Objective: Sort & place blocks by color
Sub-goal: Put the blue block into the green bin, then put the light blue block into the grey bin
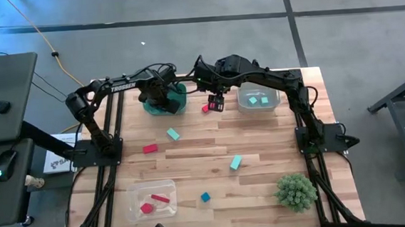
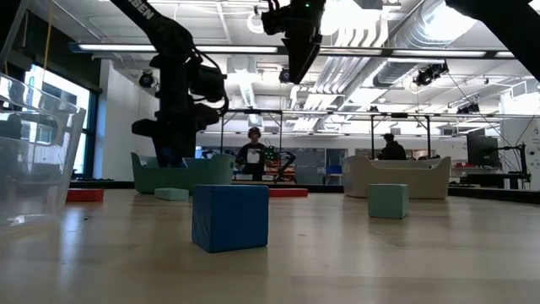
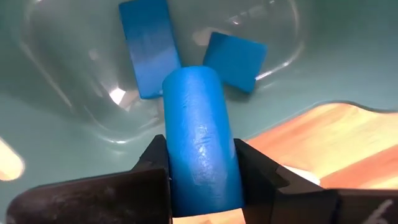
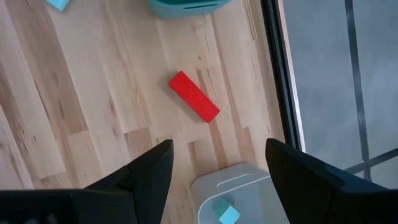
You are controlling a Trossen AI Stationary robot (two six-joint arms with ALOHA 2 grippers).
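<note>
1. Blocks lay scattered over the table [image 1: 265,195]; some sat in the bins.
2. Teal bin [image 3: 56,124] held two blue blocks [image 3: 144,53].
3. Left gripper [image 3: 202,177], over that bin, clamped a blue cylinder [image 3: 199,130].
4. Right gripper [image 4: 217,165] hung with fingers spread, holding nothing, above a red bar [image 4: 194,96] beside the clear bin [image 4: 242,199].

grey concrete floor [image 1: 180,4]; exposed ceiling ducts [image 2: 396,38]; window [image 2: 51,97]; two people [image 2: 253,152] behind.

"TROSSEN" is showing in white on the left arm's upper link [image 1: 123,85], just behind its hand [image 1: 163,100]. Paper sheet [image 1: 59,161] print is staying unreadable.
</note>
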